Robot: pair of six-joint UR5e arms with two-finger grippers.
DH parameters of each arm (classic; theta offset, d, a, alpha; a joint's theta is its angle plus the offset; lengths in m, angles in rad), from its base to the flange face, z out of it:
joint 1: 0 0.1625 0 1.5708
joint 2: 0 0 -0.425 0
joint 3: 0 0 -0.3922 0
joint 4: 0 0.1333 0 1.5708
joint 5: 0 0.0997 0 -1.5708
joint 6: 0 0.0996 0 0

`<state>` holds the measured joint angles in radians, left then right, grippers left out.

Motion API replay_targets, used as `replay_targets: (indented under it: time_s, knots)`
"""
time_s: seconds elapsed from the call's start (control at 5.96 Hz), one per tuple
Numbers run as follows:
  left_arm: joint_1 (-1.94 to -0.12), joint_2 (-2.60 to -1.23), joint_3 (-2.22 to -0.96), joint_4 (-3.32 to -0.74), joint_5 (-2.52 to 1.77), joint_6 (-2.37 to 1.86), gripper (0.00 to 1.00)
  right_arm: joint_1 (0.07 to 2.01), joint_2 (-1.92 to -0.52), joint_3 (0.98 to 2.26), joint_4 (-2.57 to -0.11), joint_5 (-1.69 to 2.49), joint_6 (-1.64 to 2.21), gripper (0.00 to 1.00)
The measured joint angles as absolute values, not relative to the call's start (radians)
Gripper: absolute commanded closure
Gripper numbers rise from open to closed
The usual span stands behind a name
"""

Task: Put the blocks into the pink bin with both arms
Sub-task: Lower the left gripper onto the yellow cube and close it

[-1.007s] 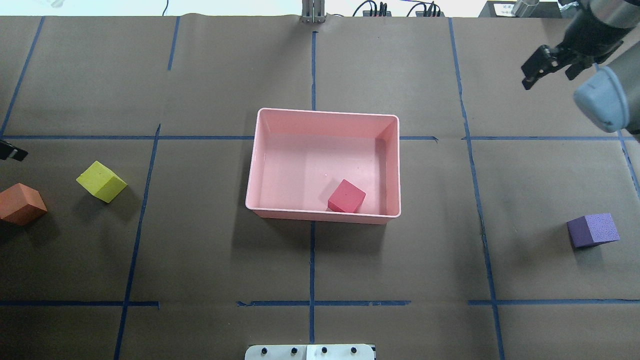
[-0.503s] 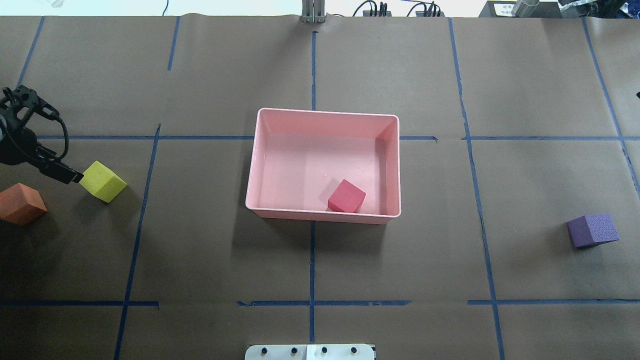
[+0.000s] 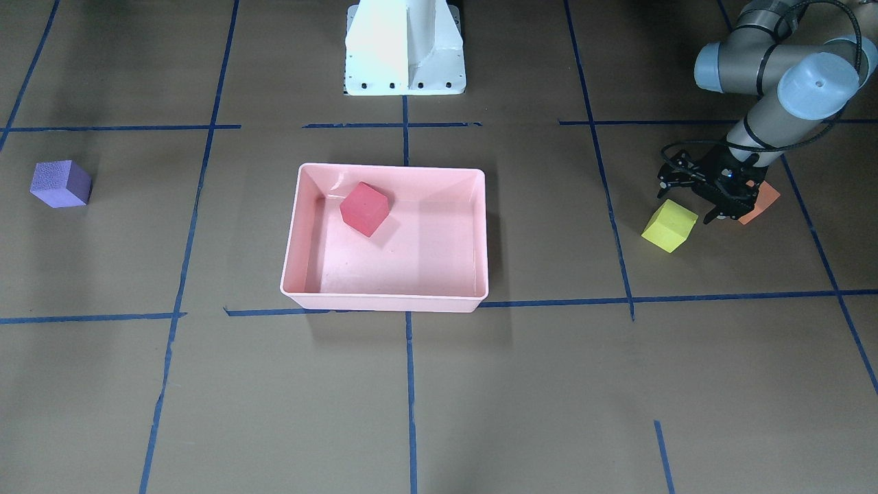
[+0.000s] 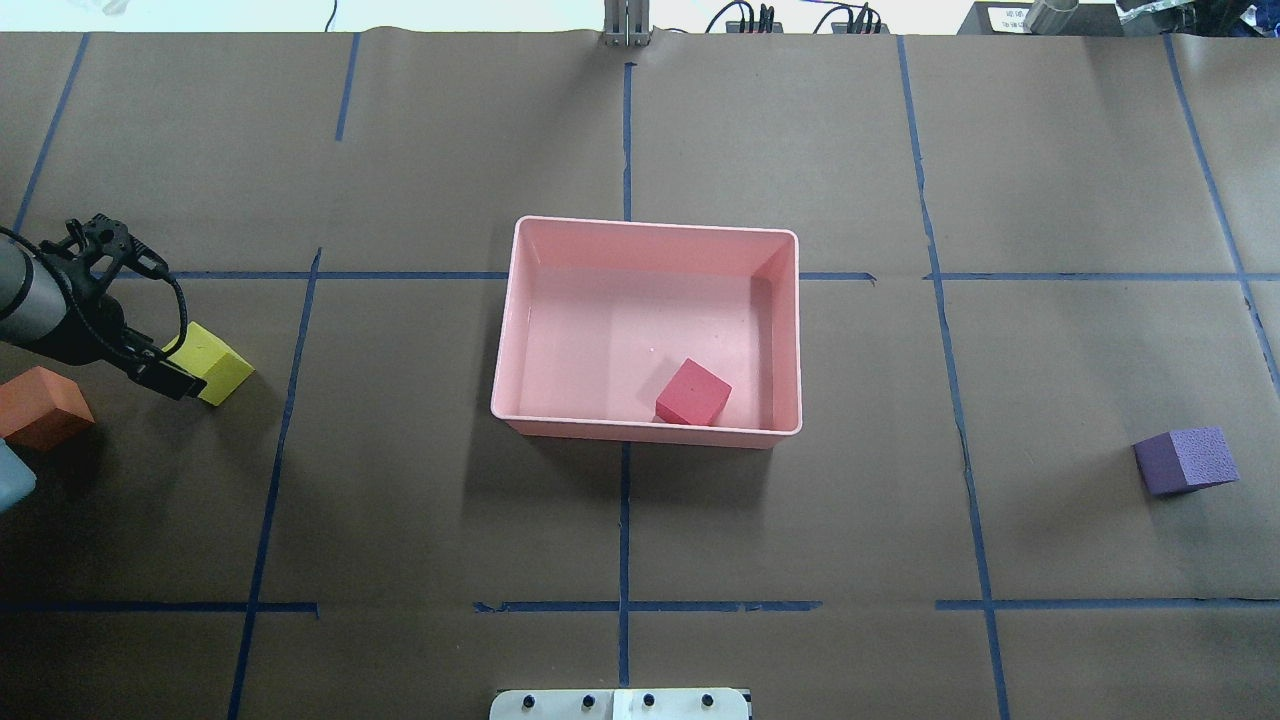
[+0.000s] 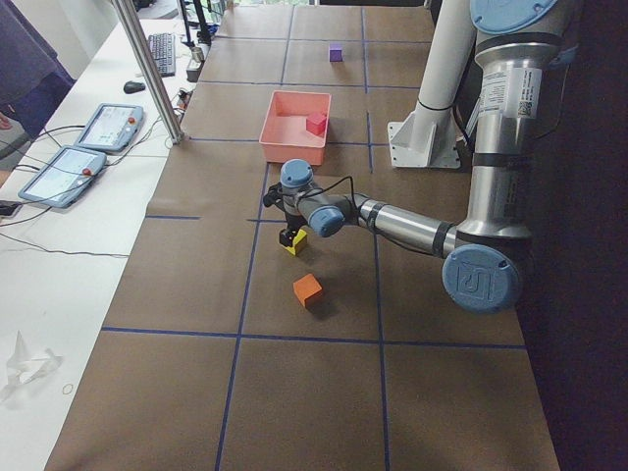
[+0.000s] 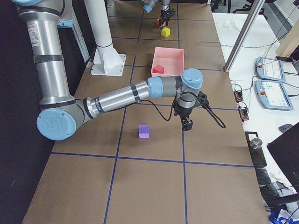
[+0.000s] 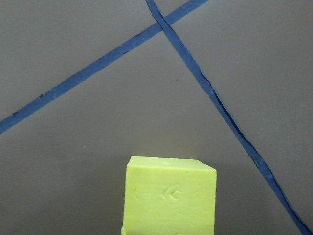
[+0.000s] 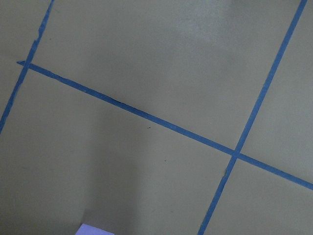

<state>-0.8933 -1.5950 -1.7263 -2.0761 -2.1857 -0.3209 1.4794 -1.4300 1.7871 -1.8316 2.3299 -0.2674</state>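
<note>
Grey left arm [image 3: 758,130] reaches low, end effector [image 3: 713,209] beside yellow-green cube [image 3: 670,226].

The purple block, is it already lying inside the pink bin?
No, the purple block lies on the table far from the pink bin, which holds only the red block.

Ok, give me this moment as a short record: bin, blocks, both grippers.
bin: holds the red block only
on table: yellow block, orange block, purple block
left gripper: low at the yellow block; contact and open or shut unclear
right gripper: over bare table, apart from the purple block; state unclear
left to bin: three blocks
</note>
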Motion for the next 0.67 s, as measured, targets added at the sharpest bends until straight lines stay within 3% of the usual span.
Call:
replay_targets:
  time_s: [0.5, 0.67]
  knots:
    - [-0.857, -1.638, -1.670, -2.076, -2.126, -0.338, 0.03, 1.480, -1.432, 1.785, -1.832, 2.330, -0.270, 0.00]
    - [-0.849, -1.653, -1.646, -2.076, -2.123, -0.340, 0.34, 1.480, -1.434, 1.785, -1.832, 2.330, -0.270, 0.00]
